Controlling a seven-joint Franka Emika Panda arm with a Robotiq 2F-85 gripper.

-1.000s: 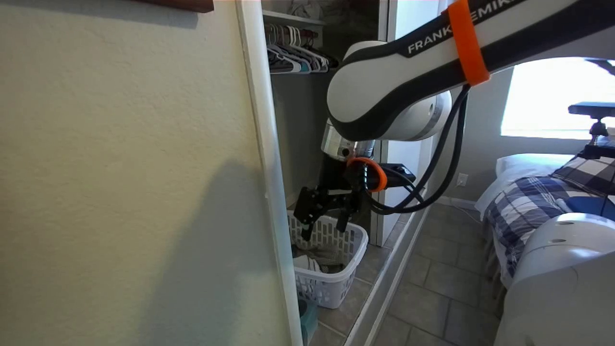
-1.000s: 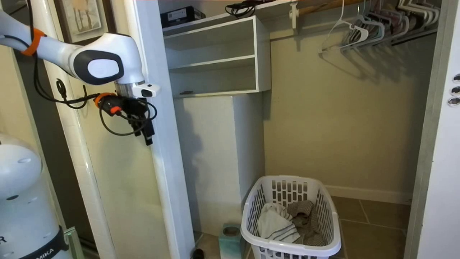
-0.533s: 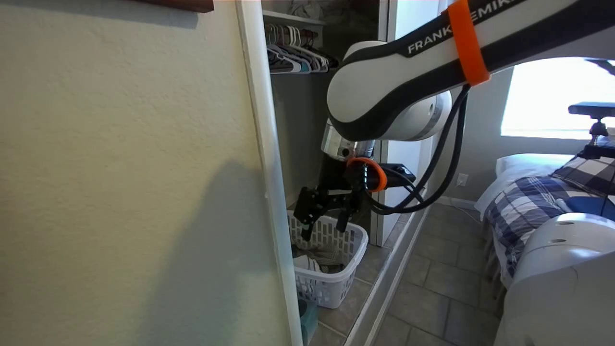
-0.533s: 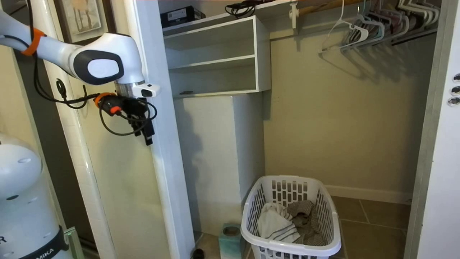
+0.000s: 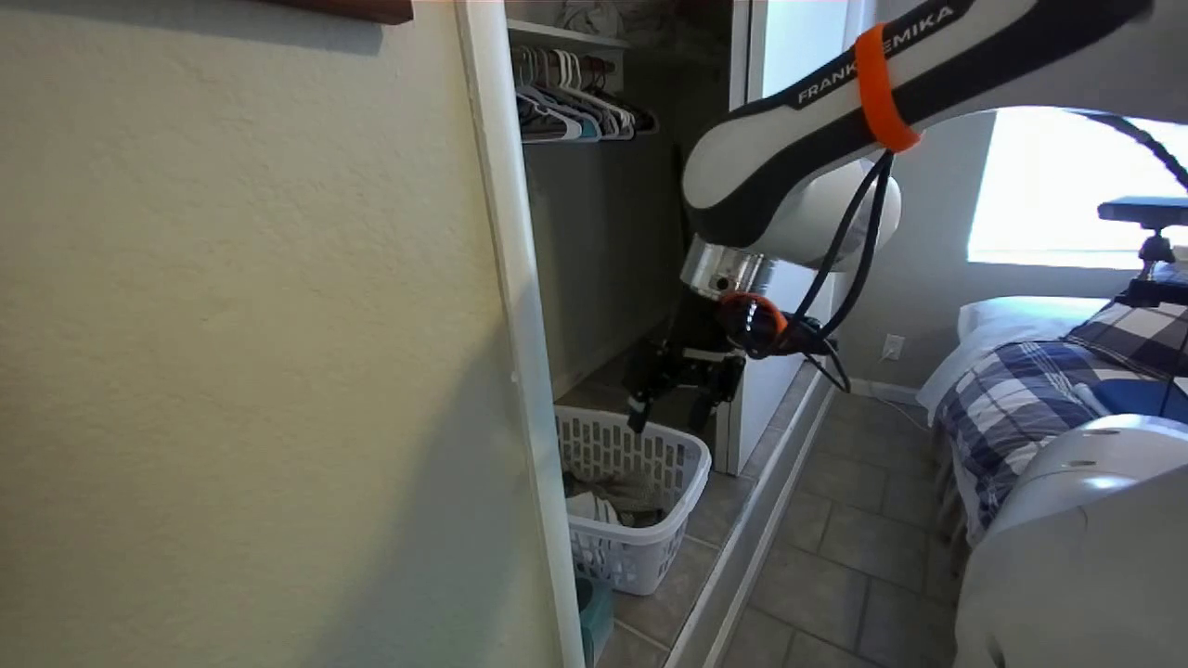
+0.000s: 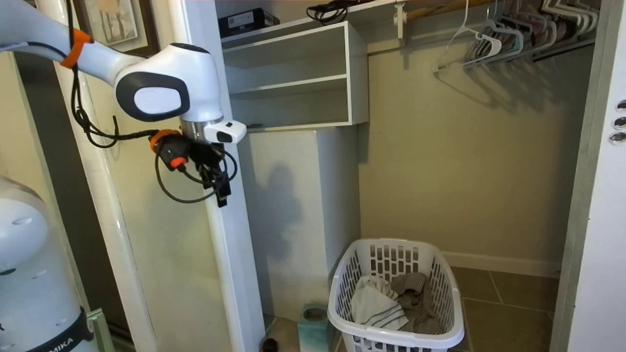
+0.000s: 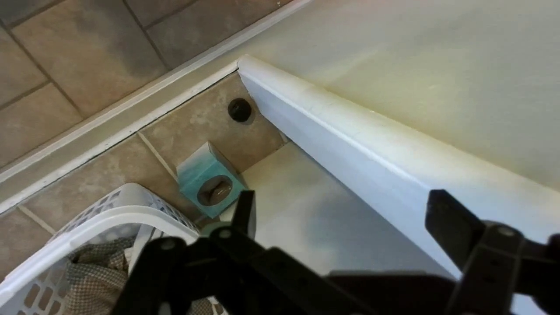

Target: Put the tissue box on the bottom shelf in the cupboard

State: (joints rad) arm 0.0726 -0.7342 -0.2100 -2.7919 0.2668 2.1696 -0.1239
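Note:
The teal tissue box (image 6: 313, 335) stands on the cupboard floor beside the laundry basket. It shows partly behind the wall edge in an exterior view (image 5: 599, 622). In the wrist view the tissue box (image 7: 199, 168), with an oval opening in its top, is beyond the left finger. The cupboard (image 6: 440, 161) has a white shelf unit on its left, with a bottom shelf (image 6: 298, 126) under a middle one. My gripper (image 7: 341, 205) is open and empty, pointing down. It is high above the box, in front of the door frame in an exterior view (image 6: 220, 199), and also shows here (image 5: 670, 415).
A white lattice laundry basket (image 6: 450, 303) with cloths stands right of the box. The white door frame (image 6: 237, 254) runs close to the gripper, and its edge crosses the wrist view (image 7: 341, 135). A small black round object (image 7: 239, 110) lies near the frame. Hangers (image 6: 518, 44) hang at the upper right.
In both exterior views the arm and gripper have moved to the right, a little up in one and a little down in another. The gripper stays open. The tissue box has not moved.

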